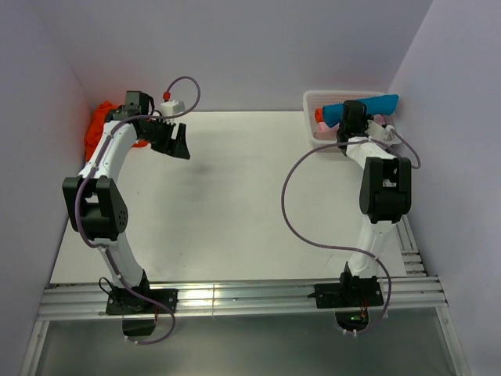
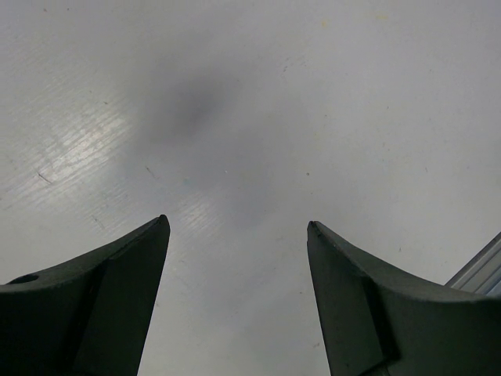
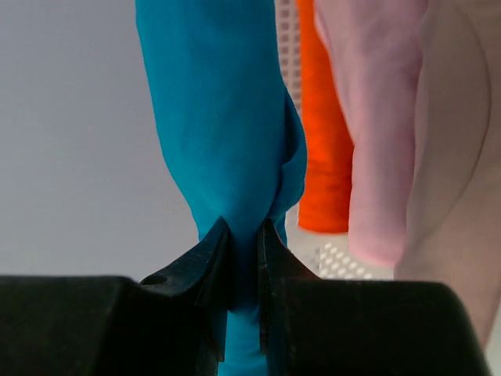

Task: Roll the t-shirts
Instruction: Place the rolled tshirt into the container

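- The right gripper (image 3: 244, 235) is clamped on the teal t-shirt (image 3: 223, 117). The two dark fingers are pinched tight on the cloth, with just a thin strip of blue squeezed between them.
- The teal t-shirt is rolled up into a fat tube. From the overhead view it sits across the top of the white lattice basket (image 1: 311, 100) in the far right corner of the table (image 1: 235, 196), one end poking out toward the right wall.
- The wrist camera on that side shows more rolls right beside the teal one. There's an orange roll (image 3: 322, 157), then a pink roll (image 3: 376, 141), with basket lattice showing under them.
- Further right there's something pale tan and blurry (image 3: 458, 157). Honestly can't tell what it is.
- The left gripper (image 2: 239, 227) is wide open and holding nothing. Its fingers are spread well apart over bare tabletop, with only a soft shadow on the surface beyond them.
- That left arm reaches out toward the far left corner, where a crumpled orange cloth (image 1: 100, 129) is bunched against the wall, partly hidden behind the arm.
- There's a small white box (image 1: 171, 103) with a red bit on top at the far edge, close to the left wrist.
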